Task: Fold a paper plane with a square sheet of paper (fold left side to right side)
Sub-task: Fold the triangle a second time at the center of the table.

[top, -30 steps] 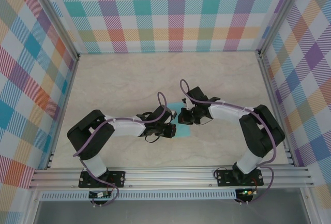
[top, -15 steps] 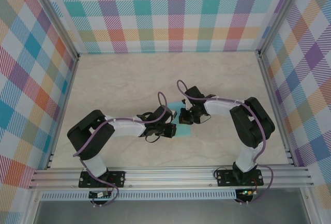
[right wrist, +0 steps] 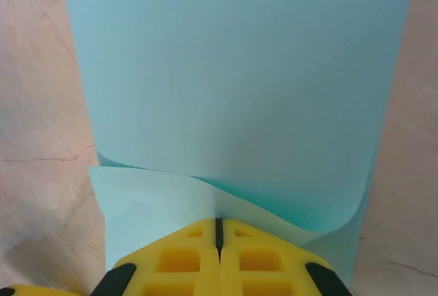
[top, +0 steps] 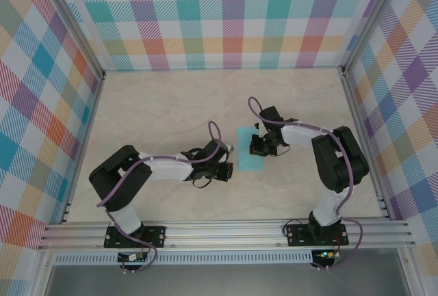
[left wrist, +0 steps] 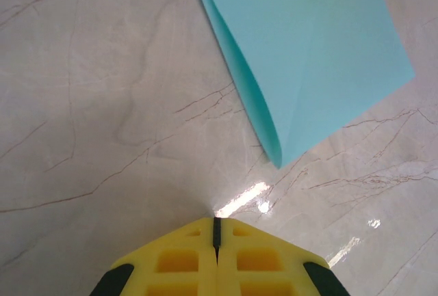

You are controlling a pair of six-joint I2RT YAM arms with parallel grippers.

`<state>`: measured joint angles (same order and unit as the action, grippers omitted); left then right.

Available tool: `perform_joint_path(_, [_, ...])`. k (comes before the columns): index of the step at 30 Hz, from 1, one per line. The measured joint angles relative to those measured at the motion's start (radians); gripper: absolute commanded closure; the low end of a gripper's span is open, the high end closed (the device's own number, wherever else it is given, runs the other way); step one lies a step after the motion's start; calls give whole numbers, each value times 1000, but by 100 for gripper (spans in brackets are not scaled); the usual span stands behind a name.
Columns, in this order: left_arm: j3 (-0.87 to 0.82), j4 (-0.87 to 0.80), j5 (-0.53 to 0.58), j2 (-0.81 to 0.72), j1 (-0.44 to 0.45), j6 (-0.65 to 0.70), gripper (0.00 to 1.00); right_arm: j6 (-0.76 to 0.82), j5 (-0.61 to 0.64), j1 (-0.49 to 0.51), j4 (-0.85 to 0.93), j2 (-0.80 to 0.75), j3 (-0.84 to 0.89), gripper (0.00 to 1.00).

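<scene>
We find the left gripper [top: 226,170] low over the beige marble-patterned tabletop [top: 157,111]. Its yellow fingers [left wrist: 185,262] are pressed together, with only a thin dark seam between them and nothing caught in it.

The turquoise paper sheet [top: 244,160] lies just beyond and to the right of this gripper, apart from the fingertips. In the left wrist view [left wrist: 216,222], the sheet [left wrist: 321,50] sits ahead and to the right with its nearest corner pointing back towards the fingertips. Bare tabletop [left wrist: 102,104] separates the two. The long edge nearest the fingers shows two layers, one over the other. We therefore record the sheet as folded.

From above, the sheet reads as a narrow upright rectangle. We see no pointed dart shape.

The right gripper [top: 258,147] is directly over the sheet, towards its right-hand long edge. In the right wrist view [right wrist: 219,222], its yellow fingers [right wrist: 260,262] are likewise closed tight against each other.

The sheet [right wrist: 239,70] spreads out ahead of these fingertips. Its upper layer curls upward at the near edge, just in front of them. A paler layer [right wrist: 150,200] beneath runs straight into the fingertips, and we judge that they are nipping it. The contact point itself is hidden behind the tips. To either side of this gripper the tabletop [right wrist: 34,139] shows past the sheet's long edges.

The two grippers stand near each other, the left just outside the sheet's left edge.
</scene>
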<state>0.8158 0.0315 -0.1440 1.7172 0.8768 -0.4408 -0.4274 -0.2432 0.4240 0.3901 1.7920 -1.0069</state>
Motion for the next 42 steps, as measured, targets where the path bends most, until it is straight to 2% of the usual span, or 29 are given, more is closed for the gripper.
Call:
perform_joint_path(5, [-11,-72,-2,-57,-8,3,93,-2,-3,1,-18,-11,18,96])
perform_joint_path(10, [52,-79,-78,-75,-18,11,93,-5,-5,2,-43,-27,44,96])
perform_joint_path(19, [248,-19,-203,134,-18,11,94,-6,-8,3,-49,-32,52,96])
perform_joint_path(25, [283,-19,-211,224,-24,11,95,-8,-12,3,-56,-37,62,96])
perform_joint_path(35, [277,-16,-204,230,-38,-5,96,-9,-14,7,-56,-39,63,96])
perform_joint_path(42, [227,46,-211,219,-47,-43,98,-9,-17,8,-51,-39,63,96])
